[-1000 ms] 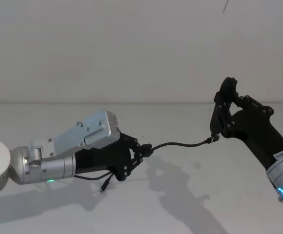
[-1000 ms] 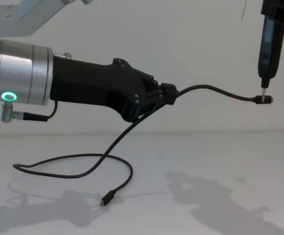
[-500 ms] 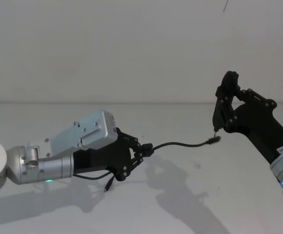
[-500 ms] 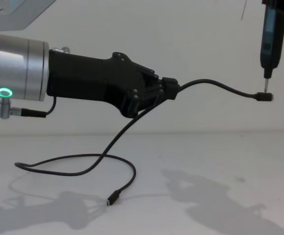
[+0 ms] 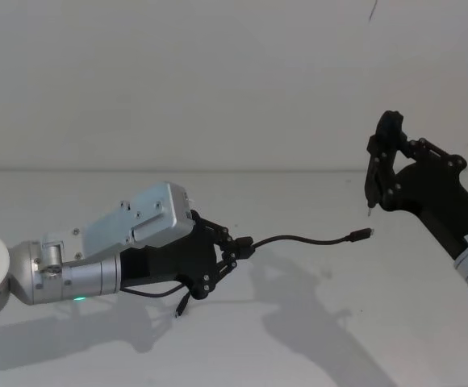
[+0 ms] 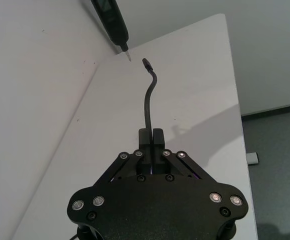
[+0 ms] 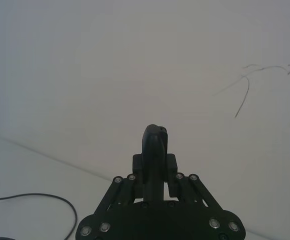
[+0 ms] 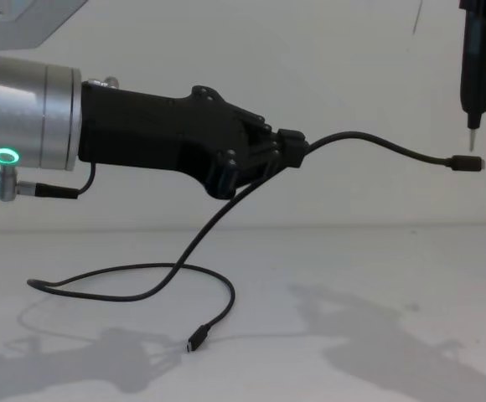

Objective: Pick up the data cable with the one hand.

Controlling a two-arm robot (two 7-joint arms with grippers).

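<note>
Black and thin, the cable (image 8: 194, 248) is in the grasp of the left gripper (image 8: 292, 151), which sits centre left in the chest view with its fingers closed on the cable a short way behind one plug (image 8: 469, 164). From the fingers a short length reaches out toward the right edge of the frame, arching a little and holding that plug in the air. We judge the cable stiff enough over a short span to carry itself, yet limp over any longer one. Below the gripper the rest hangs above the table (image 8: 394, 276), runs a loose loop across the lower left and ends in the other plug (image 8: 194, 342), tilted downward left of lower centre. We take it to be very light, with a smooth jacket that could slide through a slack pinch. The sound place to hold it is therefore near a plug, as here, where the short end stays steerable. The long tail will swing on any lift. At the upper right, the right gripper (image 5: 377, 173) is clamped on a narrow tool (image 8: 474, 67), whose metal tip hangs just above the raised plug and apart from it. We see nothing here that serves as a container.
</note>
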